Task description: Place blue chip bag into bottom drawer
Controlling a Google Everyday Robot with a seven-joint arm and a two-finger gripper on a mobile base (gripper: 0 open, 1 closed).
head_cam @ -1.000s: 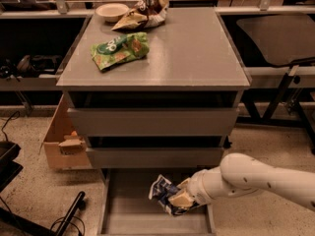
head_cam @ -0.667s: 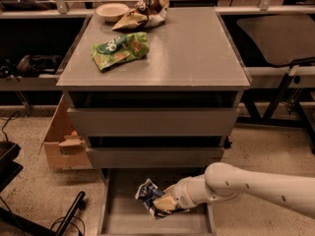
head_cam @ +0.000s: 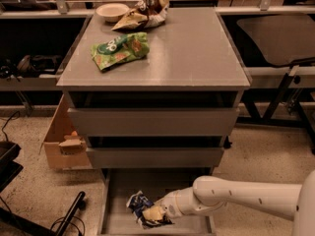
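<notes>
The blue chip bag is a crinkled navy foil bag with white patches. It is low inside the open bottom drawer, left of centre, at or just above its grey floor. My gripper reaches in from the right on a white arm and is at the bag's right side, touching it. The gripper's tan finger shows in front of the bag.
On the cabinet top lie a green bag, a brown-and-white bag and a white bowl. The two upper drawers are slightly pulled out. A cardboard box stands left of the cabinet.
My arm has moved left and down into the bottom drawer, carrying the blue chip bag from right of centre to the drawer's left-centre, closer to the floor.
</notes>
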